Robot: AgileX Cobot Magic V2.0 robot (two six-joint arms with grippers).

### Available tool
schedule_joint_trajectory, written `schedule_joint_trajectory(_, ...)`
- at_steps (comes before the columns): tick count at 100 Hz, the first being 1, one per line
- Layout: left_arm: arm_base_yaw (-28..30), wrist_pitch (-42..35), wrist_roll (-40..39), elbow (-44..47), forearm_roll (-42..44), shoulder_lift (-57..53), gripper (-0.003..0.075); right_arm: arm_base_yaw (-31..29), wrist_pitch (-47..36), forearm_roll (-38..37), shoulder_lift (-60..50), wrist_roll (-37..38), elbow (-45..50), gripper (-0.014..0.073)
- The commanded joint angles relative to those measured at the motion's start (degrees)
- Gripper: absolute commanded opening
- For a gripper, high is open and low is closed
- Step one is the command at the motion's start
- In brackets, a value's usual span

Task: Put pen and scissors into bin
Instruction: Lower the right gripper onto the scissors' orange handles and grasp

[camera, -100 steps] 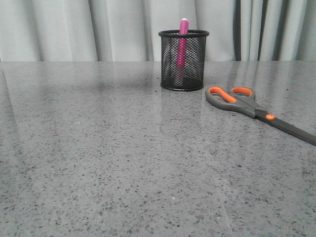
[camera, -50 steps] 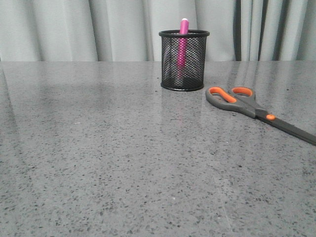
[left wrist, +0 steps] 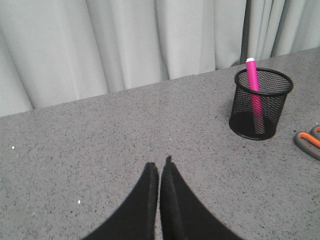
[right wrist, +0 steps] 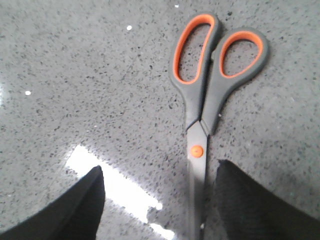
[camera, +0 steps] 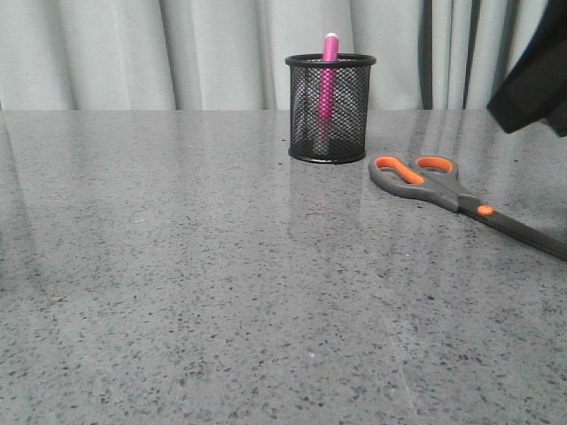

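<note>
The black mesh bin (camera: 329, 108) stands at the back middle of the table with the pink pen (camera: 329, 81) upright inside; both also show in the left wrist view, the bin (left wrist: 260, 104) and the pen (left wrist: 253, 82). The scissors (camera: 447, 189) lie flat to the right of the bin, handles toward it. In the right wrist view the scissors (right wrist: 202, 105) lie below my open right gripper (right wrist: 159, 172), their blade close beside one finger. My right arm (camera: 536, 75) shows at the right edge of the front view. My left gripper (left wrist: 159, 167) is shut and empty above bare table.
Grey speckled tabletop (camera: 195, 266) with a pale curtain (camera: 133, 53) behind it. A bright glare patch (right wrist: 115, 185) lies on the table between the right fingers.
My right arm has come into the front view at the upper right edge. The bin, pen and scissors have not moved.
</note>
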Motion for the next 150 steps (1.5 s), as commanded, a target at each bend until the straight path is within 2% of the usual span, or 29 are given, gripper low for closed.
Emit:
schedule_joint_trajectory(1,0.2,-3.4,-0.5,-0.1,-2.8,-2.1,-0.0018,0.3,1.4,-0.3,3.2,0.4,-5.2,0.0431)
schedule_joint_trajectory(8,0.2,-3.1,-0.5,0.4,-2.8,-3.0,-0.0018,1.4,2.4,-3.6,5.9,2.1,-8.2,0.0431)
schedule_joint_trajectory(25,0.2,-3.0,-0.5,0.4,-2.8,-3.6,-0.0018,5.4,3.8,-17.6,10.9,13.4,-14.4,0.0430)
schedule_joint_trajectory(39,0.2,-2.9,-0.5,0.4,-2.8,-3.6,-0.0018,8.3,4.2,-22.0,14.3,17.9,-17.5,0.0430)
schedule_joint_trajectory(69,0.2,-2.9,-0.5,0.4,-2.8,-3.6,-0.0018,9.8,4.4,-23.7,21.1,18.6,-19.7,0.0430)
schedule_joint_trajectory(135,0.2,-2.9,-0.5,0.4,-2.8,-3.6,-0.0018,11.0,1.6,-25.4,24.7,18.6,-19.8,0.0430)
schedule_joint_trajectory(142,0.2,-2.9,-0.5,0.4,-2.8,-3.6,-0.0018,11.0,1.8,-25.4,24.7,18.5,-19.8,0.0405)
schedule_joint_trajectory(150,0.2,-2.9,-0.5,0.4,-2.8,-3.6,-0.0018,11.1,2.7,-25.4,24.7,18.4,-19.8,0.0323)
